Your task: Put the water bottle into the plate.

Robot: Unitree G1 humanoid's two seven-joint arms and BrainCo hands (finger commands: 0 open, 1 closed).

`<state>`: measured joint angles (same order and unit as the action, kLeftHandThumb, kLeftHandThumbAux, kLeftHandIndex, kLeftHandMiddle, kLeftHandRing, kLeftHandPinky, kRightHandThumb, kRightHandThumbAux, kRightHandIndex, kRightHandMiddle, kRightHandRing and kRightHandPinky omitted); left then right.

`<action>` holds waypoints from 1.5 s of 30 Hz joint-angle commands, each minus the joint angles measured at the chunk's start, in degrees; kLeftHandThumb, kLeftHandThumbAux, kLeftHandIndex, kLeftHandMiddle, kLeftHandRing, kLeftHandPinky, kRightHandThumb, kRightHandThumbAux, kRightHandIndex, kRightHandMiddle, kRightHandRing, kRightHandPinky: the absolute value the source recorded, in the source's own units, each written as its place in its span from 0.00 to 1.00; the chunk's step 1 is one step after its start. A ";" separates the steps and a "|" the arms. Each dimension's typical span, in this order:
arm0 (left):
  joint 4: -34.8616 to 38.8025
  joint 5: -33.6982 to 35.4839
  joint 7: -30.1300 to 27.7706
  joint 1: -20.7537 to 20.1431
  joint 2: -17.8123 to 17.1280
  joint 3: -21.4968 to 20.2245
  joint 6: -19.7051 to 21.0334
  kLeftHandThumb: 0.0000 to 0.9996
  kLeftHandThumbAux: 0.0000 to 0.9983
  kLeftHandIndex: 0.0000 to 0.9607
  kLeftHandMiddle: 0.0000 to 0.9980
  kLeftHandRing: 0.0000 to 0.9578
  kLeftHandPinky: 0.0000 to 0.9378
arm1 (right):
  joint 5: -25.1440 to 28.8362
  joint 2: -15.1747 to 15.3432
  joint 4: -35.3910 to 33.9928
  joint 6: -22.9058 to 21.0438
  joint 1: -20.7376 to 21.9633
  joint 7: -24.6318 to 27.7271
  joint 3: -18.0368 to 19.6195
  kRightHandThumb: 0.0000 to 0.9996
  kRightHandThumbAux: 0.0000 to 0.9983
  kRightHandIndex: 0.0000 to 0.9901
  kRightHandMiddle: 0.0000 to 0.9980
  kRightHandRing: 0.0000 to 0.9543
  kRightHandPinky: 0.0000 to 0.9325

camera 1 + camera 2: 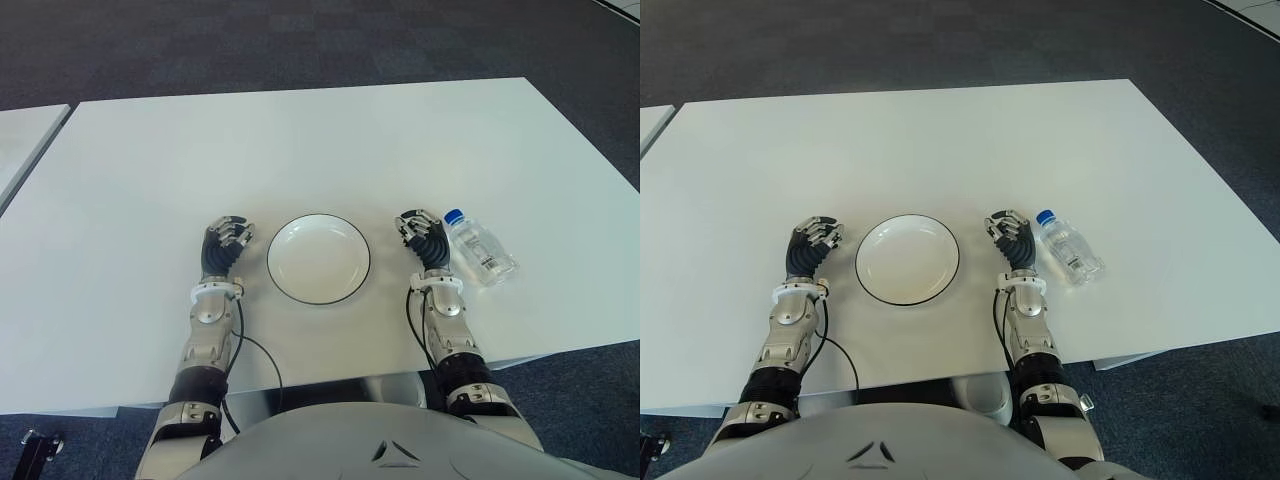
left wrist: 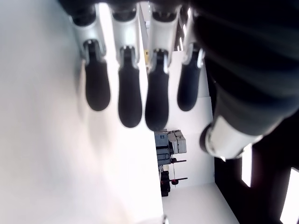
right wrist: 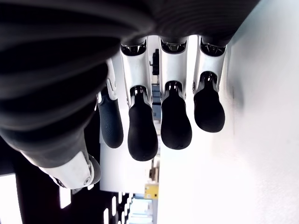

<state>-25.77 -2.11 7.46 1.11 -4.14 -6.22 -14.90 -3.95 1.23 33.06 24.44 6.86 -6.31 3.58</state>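
A clear water bottle (image 1: 481, 250) with a blue cap (image 1: 453, 215) lies on its side on the white table (image 1: 320, 140), cap pointing away from me. The white plate (image 1: 318, 260) with a dark rim sits in front of me and holds nothing. My right hand (image 1: 422, 236) is between plate and bottle, just left of the bottle and apart from it. In the right wrist view its fingers (image 3: 161, 122) hang relaxed and hold nothing. My left hand (image 1: 227, 240) shows left of the plate, and its fingers (image 2: 130, 95) are likewise relaxed with nothing in them.
The table's near edge runs just under my forearms, and its right edge slants past the bottle. A second white table (image 1: 25, 140) stands at the far left across a narrow gap. Dark carpet (image 1: 300, 40) surrounds both. A black cable (image 1: 262, 355) loops by my left forearm.
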 commanded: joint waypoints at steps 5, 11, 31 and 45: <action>-1.82 0.20 -0.58 2.31 0.62 0.32 3.31 0.71 0.72 0.45 0.56 0.57 0.56 | 0.29 0.00 0.10 -1.74 -1.48 0.06 0.03 0.71 0.73 0.44 0.73 0.75 0.76; -2.46 -0.14 -0.61 2.12 0.35 0.52 2.45 0.71 0.72 0.45 0.56 0.58 0.57 | -0.24 -0.38 -4.65 -3.02 -3.07 -0.25 -0.55 0.71 0.73 0.44 0.73 0.75 0.76; -1.94 -0.11 -0.10 2.60 0.51 0.56 3.13 0.71 0.72 0.45 0.56 0.57 0.55 | -29.39 5.80 -19.23 6.14 -9.12 -23.34 -3.54 0.81 0.70 0.39 0.52 0.55 0.55; -0.82 -0.60 0.10 3.21 0.82 0.93 3.51 0.71 0.72 0.45 0.56 0.57 0.56 | -45.27 9.33 -24.80 -13.08 -8.88 -37.01 -2.16 0.50 0.41 0.01 0.01 0.01 0.01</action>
<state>-24.83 -2.33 7.49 1.93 -4.08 -5.83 -14.87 -47.36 12.05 9.88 16.59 -1.55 -42.31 1.52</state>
